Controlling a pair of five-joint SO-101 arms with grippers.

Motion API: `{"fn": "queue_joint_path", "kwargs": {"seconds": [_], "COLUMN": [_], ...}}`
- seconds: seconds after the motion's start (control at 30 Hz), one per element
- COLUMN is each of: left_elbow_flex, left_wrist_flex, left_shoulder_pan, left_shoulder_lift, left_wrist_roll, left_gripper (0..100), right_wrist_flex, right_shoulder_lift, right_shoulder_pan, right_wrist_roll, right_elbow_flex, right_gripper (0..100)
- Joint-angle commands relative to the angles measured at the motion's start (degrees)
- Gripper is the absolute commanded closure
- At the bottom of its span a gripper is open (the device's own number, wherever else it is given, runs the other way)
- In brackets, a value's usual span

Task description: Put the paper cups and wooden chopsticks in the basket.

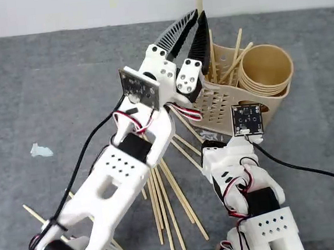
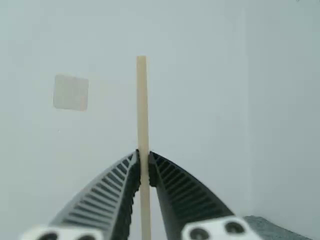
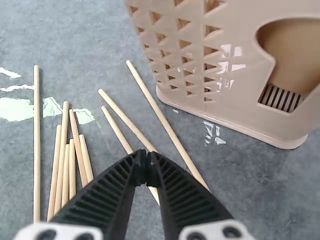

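Centrally, the left gripper (image 2: pixel 143 155) stands raised with its jaws clamped on a single wooden chopstick (image 2: pixel 142 100). The stick runs upright between the fingers and extends well beyond their tips. Just beneath and beside the fingers is the latticed basket (image 1: pixel 227 105). It holds a nested stack of paper cups (image 1: pixel 267 63) on the side away from the gripper, with several leaning chopsticks (image 1: pixel 236 44) nearer to it.

The right gripper (image 3: pixel 146 157) sits low in front of the basket's wall, its jaws together and nothing visible between them. Loose chopsticks (image 3: pixel 70 155) lie on the grey mat (image 1: pixel 64 81) beneath and beside it.

Hazards, as judged:
- The long free end beyond the left gripper gives leverage, so a release off the vertical could tip the stick over the rim.
- A release short of the opening would drop it outside the basket.
- A descent might jam the stick against the leaning ones or push the light basket aside.
- The two arms work close together, and the right wrist could be struck.

Legible writing: none. A pale square (image 2: pixel 70 92) on the wall past the held stick looks blank. Any print on the wrist circuit board (image 1: pixel 248 119) is too small to read.
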Motion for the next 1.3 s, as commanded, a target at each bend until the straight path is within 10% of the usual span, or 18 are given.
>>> {"fn": "queue_joint_path", "kwargs": {"seconds": [0.0,0.6,1.03,1.27], "left_elbow_flex": [-5.05,-6.73,-6.20,3.03], "left_wrist_flex": [-1.93,34.20,75.52,79.91], "left_shoulder_pan": [-0.97,-3.52,-20.75,-30.68], "left_shoulder_lift": [2.20,-9.76,-23.91,-28.92], "left_wrist_roll": [5.27,13.71,13.98,18.02], "left_gripper": [99,83,83,83], "right_wrist_flex": [-1.10,-1.01,0.66,6.29], "right_shoulder_lift": [-0.66,-0.57,-0.57,0.04], "right_shoulder_pan": [0.57,0.57,-3.12,-4.00], "right_wrist_roll": [-0.35,-0.26,3.43,10.46], "right_elbow_flex": [-0.26,-0.26,-0.53,-6.77], "right_gripper": [99.0,99.0,98.7,98.6]}}
